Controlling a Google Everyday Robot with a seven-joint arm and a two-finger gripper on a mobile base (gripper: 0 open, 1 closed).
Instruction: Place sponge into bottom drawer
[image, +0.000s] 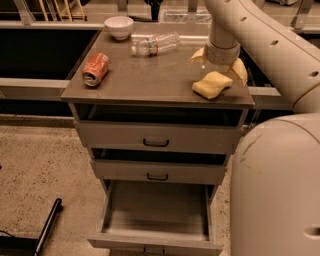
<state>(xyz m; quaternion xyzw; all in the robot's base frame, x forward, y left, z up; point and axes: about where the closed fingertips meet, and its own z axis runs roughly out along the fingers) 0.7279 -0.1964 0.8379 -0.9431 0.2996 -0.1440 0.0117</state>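
Note:
The pale yellow sponge (212, 84) lies on the right front part of the cabinet top (145, 80). My gripper (218, 66) hangs straight down over the right side of the top, just behind the sponge. Its cream-yellow fingers (197, 55) are spread apart, one on each side of the wrist, and hold nothing. The bottom drawer (157, 207) is pulled out, and its flat grey floor is bare. The two shallower drawers above it are only slightly out.
On the cabinet top an orange soda can (95, 69) lies at the left, a clear plastic bottle (155, 44) lies at the back and a white bowl (119, 26) stands at the back left. The robot's body (275, 190) fills the right foreground. A dark bar (47, 225) lies on the floor at the left.

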